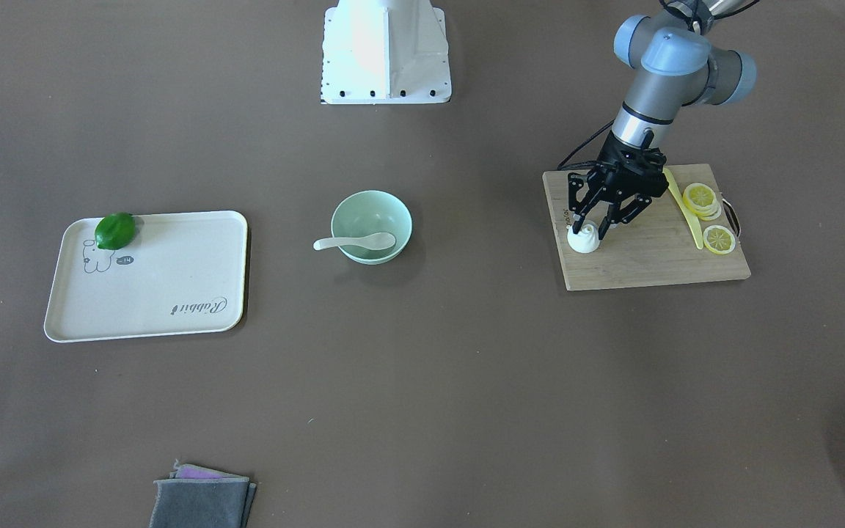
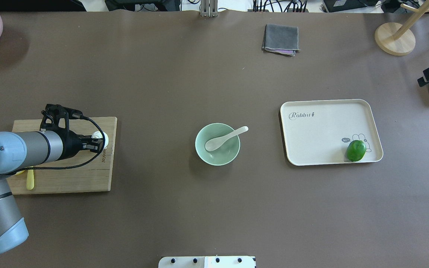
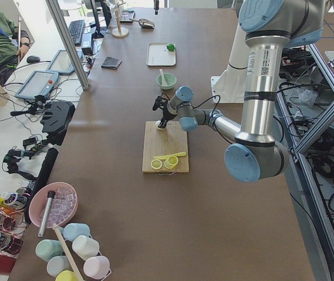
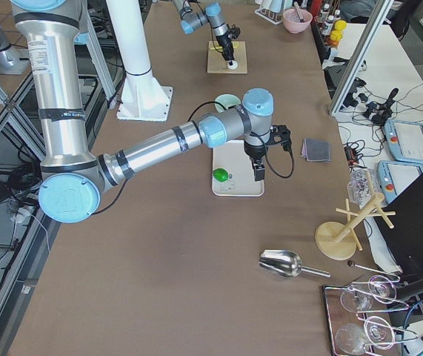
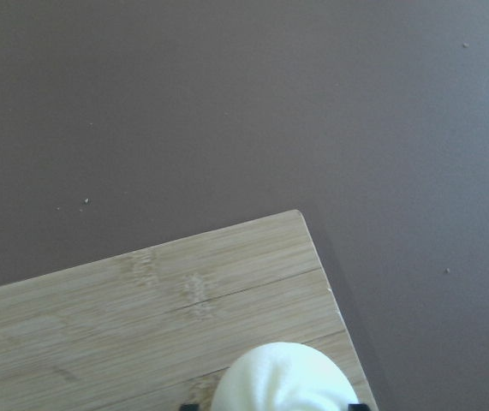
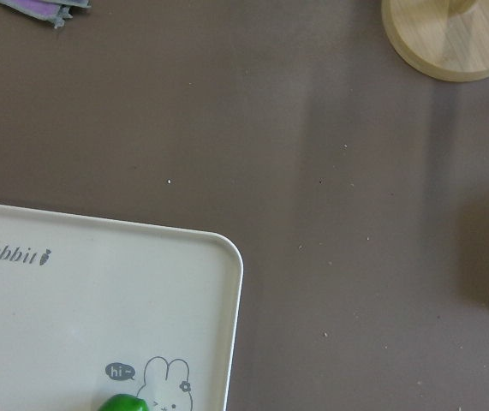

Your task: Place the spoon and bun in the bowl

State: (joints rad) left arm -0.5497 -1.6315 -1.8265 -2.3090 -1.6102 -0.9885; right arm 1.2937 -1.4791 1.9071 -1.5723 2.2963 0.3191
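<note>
Overhead exterior: bun beside board edge.

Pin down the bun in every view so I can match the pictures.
Front-facing: bun right of centre, at the cutting board's left edge, under the left gripper.
Overhead: bun left side, at the board's right edge.
Exterior left: bun centre, on the board's far end.
Exterior right: bun top, far off, small.
Left wrist: bun bottom edge.
Right wrist: not in it.
Shared landmark: the cutting board.

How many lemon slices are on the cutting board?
3 visible: a lone slice near the cutting board corner, two stacked slices beside the yellow knife; others may hide underneath.
</note>
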